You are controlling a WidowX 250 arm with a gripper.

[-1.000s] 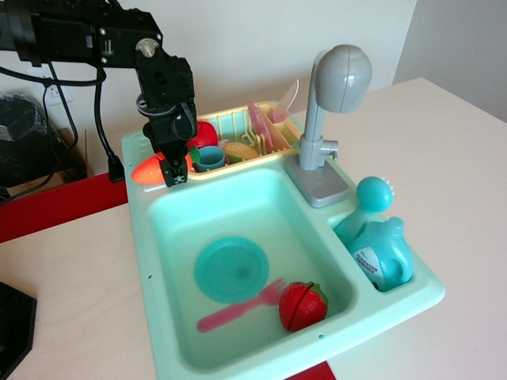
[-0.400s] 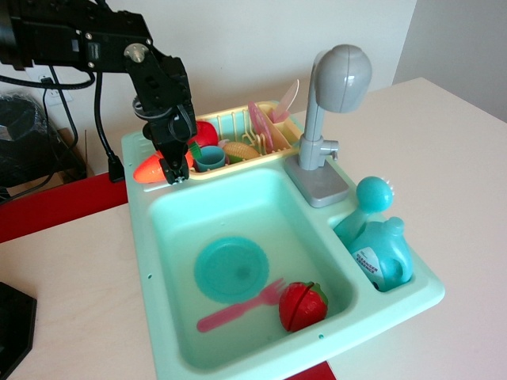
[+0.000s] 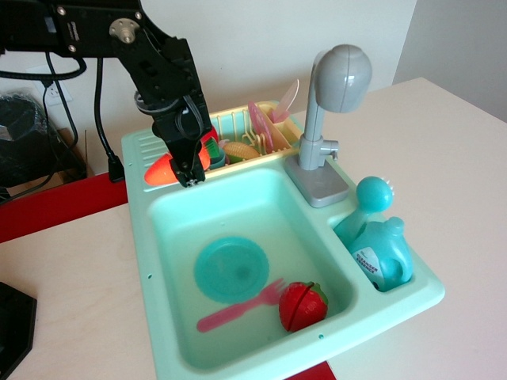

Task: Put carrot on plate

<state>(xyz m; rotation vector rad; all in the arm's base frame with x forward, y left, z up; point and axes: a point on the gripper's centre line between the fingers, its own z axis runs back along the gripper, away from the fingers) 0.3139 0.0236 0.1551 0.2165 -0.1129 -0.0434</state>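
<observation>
The orange toy carrot [image 3: 162, 170] is held in my gripper [image 3: 187, 168], lifted just above the back left corner of the mint sink [image 3: 150, 237], its tapered end pointing left. The gripper is shut on the carrot's thick end. The round teal plate [image 3: 231, 268] lies flat on the sink floor, to the front and right of the gripper and well below it, with nothing on it.
A red strawberry-like toy [image 3: 302, 305] and a pink fork [image 3: 238, 309] lie in the basin beside the plate. A yellow dish rack [image 3: 245, 138] with pink plates [image 3: 261, 127] stands behind. A grey faucet [image 3: 329, 111] and a blue bottle [image 3: 380, 245] are at the right.
My gripper has risen slightly and shifted right with the carrot in it, coming nearer the dish rack. Nothing in the basin has moved.
</observation>
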